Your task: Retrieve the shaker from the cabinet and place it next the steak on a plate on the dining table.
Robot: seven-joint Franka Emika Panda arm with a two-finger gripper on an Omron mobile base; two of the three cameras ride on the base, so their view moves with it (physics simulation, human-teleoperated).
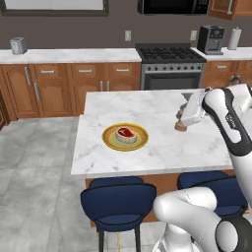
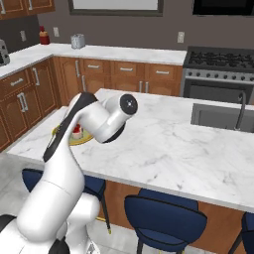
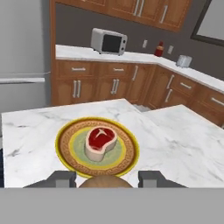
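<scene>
Nearest the base, two dark blue padded stools [image 1: 118, 203] were tucked under the front edge of the large island dining table with its white grey-veined marble top [image 1: 162, 147] and brown wooden base. The two-finger gripper [image 1: 184, 119] was held low over the right part of that top, clamped on the small brown wooden shaker [image 1: 181, 126], whose rounded top was seen between the dark fingertips [image 3: 61, 178] in the hand view. The shaker was kept just above or at the marble; contact could not be told.

To its left, well apart, the round plate with a yellow-gold rim and pale greenish centre [image 1: 107, 139] was laid flat on the marble, and the small red steak with a white fat edge [image 1: 126, 134] was set on its middle. Bare marble lay between shaker and plate, and nothing was placed in that stretch. The plate was set nearer the table's left edge than its far edge.

Farther right on the island, a sunken grey sink [image 2: 218, 118] with a dark tap was fitted.

Beyond a strip of grey tiled floor [image 1: 34, 167], wall counters with reddish-brown cabinets [image 1: 64, 83] were ranged, with a black stove [image 1: 170, 64], a dark coffee machine [image 1: 210, 39], a white paper-towel roll [image 1: 235, 37] and a silver toaster [image 1: 18, 45] along the back.
</scene>
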